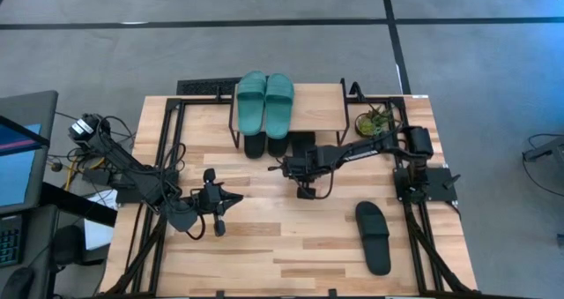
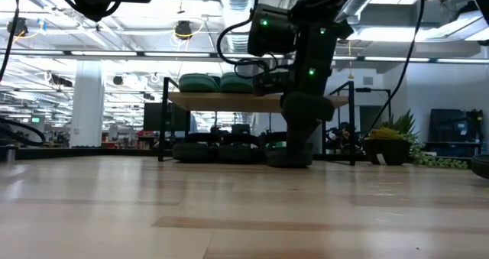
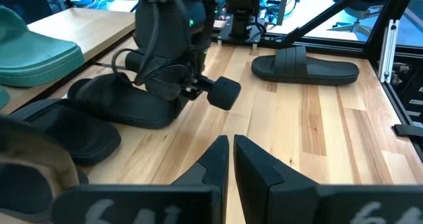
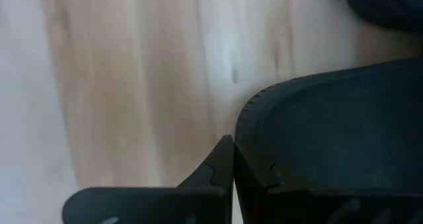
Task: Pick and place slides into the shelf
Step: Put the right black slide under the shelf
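The shelf (image 1: 317, 105) stands at the table's far side with a teal pair of slides (image 1: 264, 100) on its top board. Two black slides (image 1: 264, 145) lie under it, their ends sticking out toward the near edge. A third black slide (image 3: 125, 108) lies flat just right of them, and my right gripper (image 4: 232, 161), shut and pointing steeply down, stands at its edge (image 1: 293, 167). Another black slide (image 1: 373, 237) lies alone on the table's near right. My left gripper (image 3: 231, 158) hovers shut over the table's left middle (image 1: 231, 198), holding nothing. My right gripper's shut fingers come from above, pointing steeply down. The outer side of one finger (image 4: 264, 178) lies against the raised rim (image 4: 242, 135) of the black slide's rounded end. The slide rests flat on the table.
A small potted plant (image 1: 374, 121) sits at the shelf's right end. Black frame rails (image 1: 414, 220) run along both table sides. Bare wood lies between the two grippers and along the near edge.
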{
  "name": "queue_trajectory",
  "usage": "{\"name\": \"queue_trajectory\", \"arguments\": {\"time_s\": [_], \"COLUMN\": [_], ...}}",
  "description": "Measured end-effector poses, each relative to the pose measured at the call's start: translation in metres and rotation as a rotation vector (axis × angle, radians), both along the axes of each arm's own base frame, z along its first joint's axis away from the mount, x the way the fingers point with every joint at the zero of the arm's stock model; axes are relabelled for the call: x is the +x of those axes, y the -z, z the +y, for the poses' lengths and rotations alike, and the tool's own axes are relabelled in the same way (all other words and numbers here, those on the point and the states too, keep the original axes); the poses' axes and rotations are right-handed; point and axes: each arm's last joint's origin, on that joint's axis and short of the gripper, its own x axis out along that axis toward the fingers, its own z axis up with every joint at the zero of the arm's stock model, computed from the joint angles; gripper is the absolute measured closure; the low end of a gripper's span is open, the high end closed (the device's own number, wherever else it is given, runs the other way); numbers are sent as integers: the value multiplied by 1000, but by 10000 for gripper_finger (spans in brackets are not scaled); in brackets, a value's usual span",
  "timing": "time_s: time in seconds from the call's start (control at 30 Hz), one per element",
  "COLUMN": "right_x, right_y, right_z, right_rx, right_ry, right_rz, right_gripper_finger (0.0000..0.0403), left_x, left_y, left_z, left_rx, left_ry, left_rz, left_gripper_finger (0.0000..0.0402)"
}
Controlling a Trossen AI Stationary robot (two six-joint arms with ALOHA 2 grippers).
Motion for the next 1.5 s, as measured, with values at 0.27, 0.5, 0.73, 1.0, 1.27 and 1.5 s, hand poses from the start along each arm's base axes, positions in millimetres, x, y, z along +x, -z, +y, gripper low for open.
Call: {"name": "queue_trajectory", "arguments": {"time_s": [0.27,0.5,0.73,1.0,1.27,1.5], "right_x": [0,1,0,-11,-11,-11], "right_y": [0,-2,-2,0,0,0], "right_z": [-4,10,38,42,20,10], "right_rx": [-3,-7,13,-22,-32,-41], "right_ry": [-12,-67,-143,-90,13,15], "right_rz": [4,-13,-20,89,87,95], "right_gripper_finger": [403,403,403,403,403,403], "left_x": [0,0,0,0,0,0], "left_y": [0,0,0,0,0,0], "left_z": [0,0,0,0,0,0], "left_rx": [0,0,1,0,0,4], "left_ry": [-5,-7,-7,-7,-6,-5], "left_rz": [-3,-4,-4,-5,-4,1], "left_gripper_finger": [388,388,388,388,388,388]}}
